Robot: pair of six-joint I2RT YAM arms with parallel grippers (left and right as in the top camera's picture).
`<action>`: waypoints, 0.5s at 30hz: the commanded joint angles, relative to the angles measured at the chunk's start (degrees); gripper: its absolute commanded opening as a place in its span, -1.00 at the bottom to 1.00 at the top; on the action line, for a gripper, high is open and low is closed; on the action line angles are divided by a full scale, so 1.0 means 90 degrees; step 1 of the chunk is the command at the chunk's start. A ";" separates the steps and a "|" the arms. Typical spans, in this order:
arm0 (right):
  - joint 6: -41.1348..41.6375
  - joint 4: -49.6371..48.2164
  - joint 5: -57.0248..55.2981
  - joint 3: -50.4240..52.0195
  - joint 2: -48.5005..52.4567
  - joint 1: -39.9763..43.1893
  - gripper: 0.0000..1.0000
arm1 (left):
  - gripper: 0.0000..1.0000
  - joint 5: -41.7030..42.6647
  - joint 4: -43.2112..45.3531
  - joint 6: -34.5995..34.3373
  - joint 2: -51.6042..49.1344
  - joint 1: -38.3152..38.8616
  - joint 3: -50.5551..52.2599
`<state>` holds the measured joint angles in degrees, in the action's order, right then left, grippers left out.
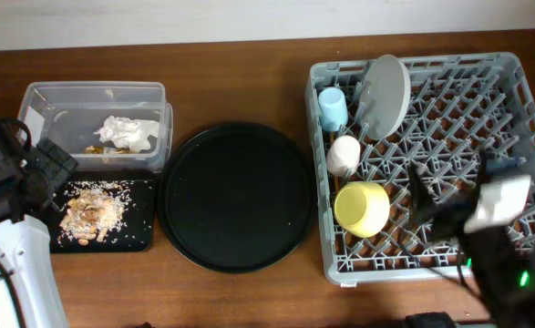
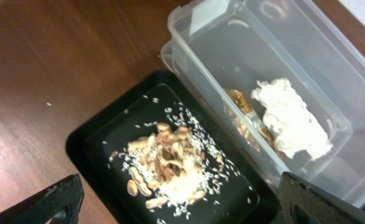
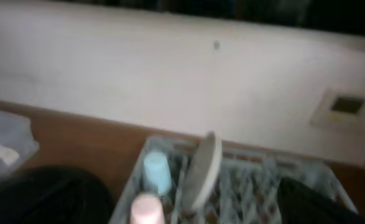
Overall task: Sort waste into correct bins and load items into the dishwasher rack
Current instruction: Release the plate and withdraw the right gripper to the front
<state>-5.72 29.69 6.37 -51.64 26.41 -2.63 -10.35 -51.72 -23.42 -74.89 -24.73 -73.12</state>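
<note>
Lying in clear tub [image 1: 94,94]: crumpled napkin [image 1: 130,134] and gold-brown wrapper [image 2: 244,118] are resting side by side on its floor, upper left of the overhead frame.
shallow black tray [image 1: 139,239]: is sitting right against the tub's lower edge; food scraps [image 1: 92,211] are heaping in its middle, with loose grains lying around them.
round black tray [image 1: 238,196]: is sitting at frame centre, between the two bins and the rack.
rack [image 1: 513,100]: is filling the right half; light-blue cup [image 1: 332,107], plate [image 1: 384,84], pink cup [image 1: 344,155] and yellow bowl [image 1: 362,208] are sitting along its left side, the plate standing on edge.
left gripper [image 2: 179,202]: is hovering over the shallow black tray, fingers standing wide apart, holding nothing.
right gripper [image 3: 194,208]: is hanging over the rack's lower right; the wrist view is blurring, but the fingers are showing apart with nothing between them.
</note>
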 commanded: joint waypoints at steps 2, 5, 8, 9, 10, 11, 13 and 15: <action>0.0185 -0.1287 0.0461 0.2647 -0.2244 0.0301 0.97 | 0.99 0.0002 -0.0027 0.0034 -0.0015 -0.0027 -0.0007; 0.0952 -0.3138 0.0474 0.4507 -0.2793 0.0299 0.97 | 0.99 0.0002 -0.0027 0.0034 -0.0015 -0.0029 -0.0007; 0.1001 -0.3517 0.0391 0.5481 -0.2914 0.0301 0.97 | 0.99 0.0002 -0.0027 0.0034 -0.0015 -0.0029 -0.0007; 0.1001 -0.3517 0.0425 0.5673 -0.2914 0.0299 0.97 | 0.99 0.0002 -0.0027 0.0034 -0.0015 -0.0029 -0.0007; 0.0998 -0.3264 0.0442 0.5702 -0.2914 0.0296 0.96 | 0.99 0.0002 -0.0027 0.0034 -0.0015 -0.0029 -0.0007; 0.1001 -0.3028 0.0440 0.5702 -0.2914 0.0294 0.97 | 0.99 0.0002 -0.0027 0.0034 -0.0015 -0.0029 -0.0007; 0.1003 -0.2900 0.0440 0.5702 -0.2914 0.0296 0.97 | 0.99 0.0002 -0.0027 0.0034 -0.0015 -0.0027 -0.0007; 0.1003 -0.2900 0.0440 0.5702 -0.2914 0.0294 0.97 | 0.99 0.0002 -0.0027 0.0034 -0.0015 -0.0029 -0.0007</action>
<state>2.83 3.38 10.04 -0.73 0.80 -0.34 -10.33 -52.05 -23.42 -75.11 -24.73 -73.08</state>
